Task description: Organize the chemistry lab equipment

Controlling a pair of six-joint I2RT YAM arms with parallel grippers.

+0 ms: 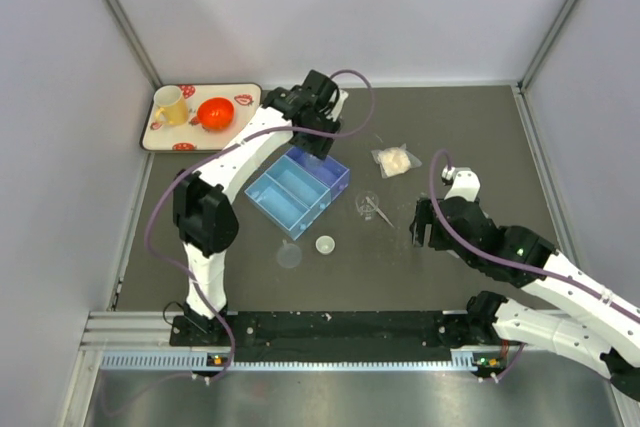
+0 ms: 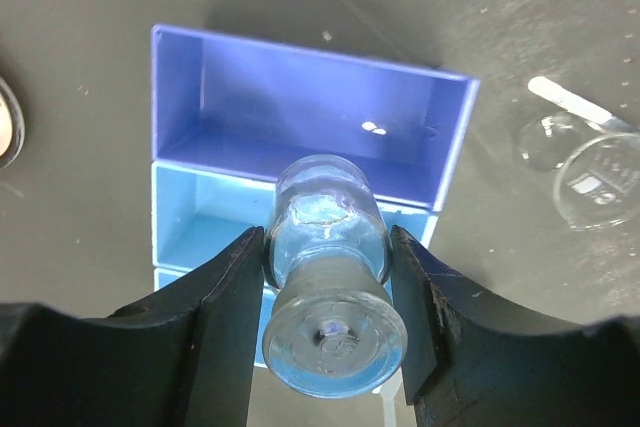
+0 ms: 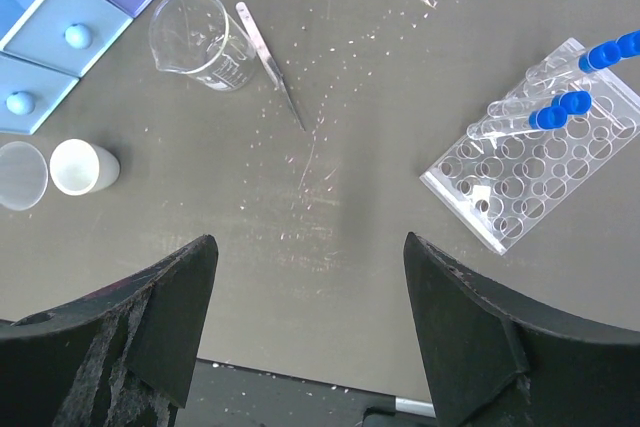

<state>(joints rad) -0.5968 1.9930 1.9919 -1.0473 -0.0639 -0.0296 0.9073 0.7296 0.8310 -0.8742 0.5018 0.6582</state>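
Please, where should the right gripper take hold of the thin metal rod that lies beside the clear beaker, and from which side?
Probably grip the thin metal rod near its pointed half, coming straight down with the jaws across its width. It lies flat on the table, so no side approach fits, and its wider end is close beside the clear beaker.

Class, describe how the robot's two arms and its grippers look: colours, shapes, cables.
The left arm and right arm are built of rounded white links joined by bulky black joints. A thin purple cable loops loosely along each arm. The left gripper and right gripper each end in two black, wedge-shaped jaws, the right's looking scuffed.
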